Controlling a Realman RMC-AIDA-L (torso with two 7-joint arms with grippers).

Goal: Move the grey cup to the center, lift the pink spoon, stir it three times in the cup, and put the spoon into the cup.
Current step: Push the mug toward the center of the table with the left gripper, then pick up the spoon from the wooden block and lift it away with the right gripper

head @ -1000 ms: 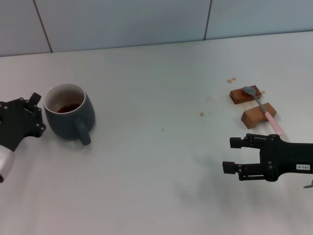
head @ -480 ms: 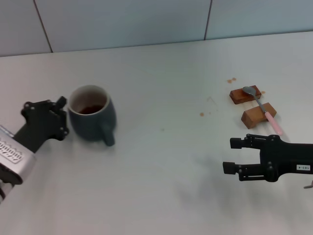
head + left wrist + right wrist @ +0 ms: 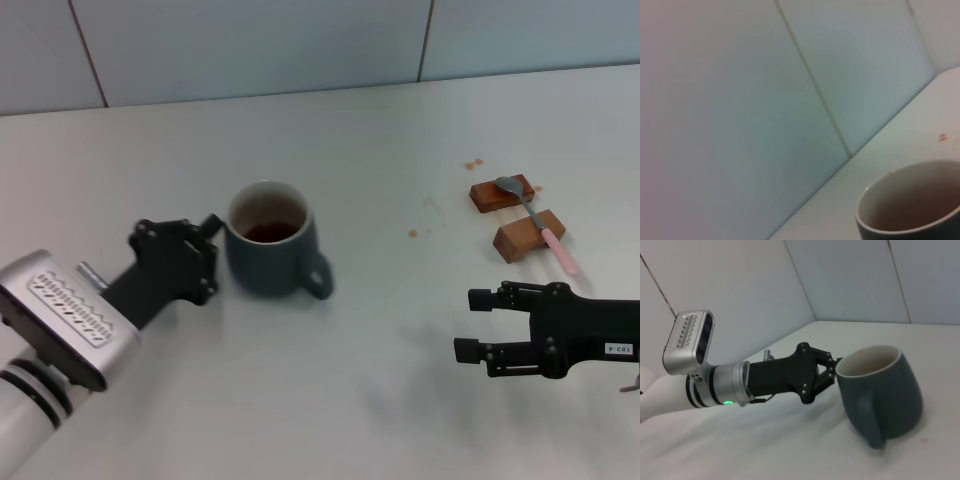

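One grey cup, one pink spoon and two small brown blocks are lying on the white table. The cup is standing upright a little left of the table's middle, with its loop handle pointing toward the robot and to the right. Inside it some dark brown liquid is showing; the left wrist view gives only the rim and the pale inner wall.

The spoon is resting across the two blocks on the far right: its metal bowl is lying on the far block, its shaft is crossing the near block, and the pink handle end is reaching down to the table.

The left gripper is touching the cup's left side, and in the right wrist view its dark fingers are meeting the rim; I cannot tell if the jaws are closed on the wall.

The right gripper is hovering low near the spoon, on the robot's side, jaws apart and holding nothing.
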